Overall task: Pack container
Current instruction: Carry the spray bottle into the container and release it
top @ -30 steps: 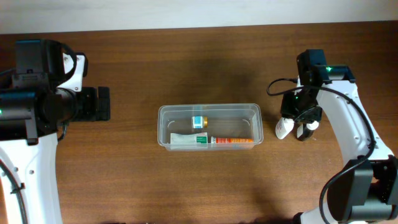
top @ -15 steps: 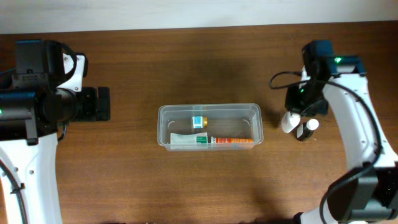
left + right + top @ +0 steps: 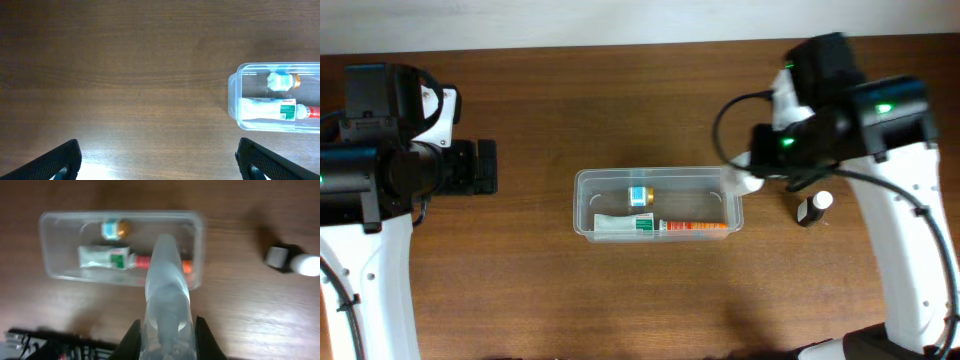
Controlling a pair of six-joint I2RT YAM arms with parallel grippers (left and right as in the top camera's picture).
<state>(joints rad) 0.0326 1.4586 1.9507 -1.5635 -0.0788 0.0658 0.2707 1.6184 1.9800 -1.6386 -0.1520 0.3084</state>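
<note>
- On my far left, the left gripper [image 3: 157, 150] hangs over bare table [image 3: 125, 65]. Its jaws are spread wide, one at each bottom corner of the wrist view, with nothing between them.
- From that wrist camera I see the container [image 3: 232, 95] well off to the gripper's right, resting flat on the wood.
- In the overhead view the container [image 3: 582, 205] sits mid-table, long side running left to right, between the two arms.
- Inside it, a small bottle [image 3: 639, 194] with a teal-and-white label and gold cap lies towards the far wall.
- A white and green tube and a red-orange tube with a white cap lie end to end along the near wall.
- The right gripper [image 3: 167, 335] is closed around a pale bottle [image 3: 165, 290], one finger pressed on each side of it.
- From overhead, that pale bottle [image 3: 748, 183] shows at the container's right end. It is held above the rim.
- Further right, a dark bottle [image 3: 812, 208] with a white cap rests on the table, apart from the container.
</note>
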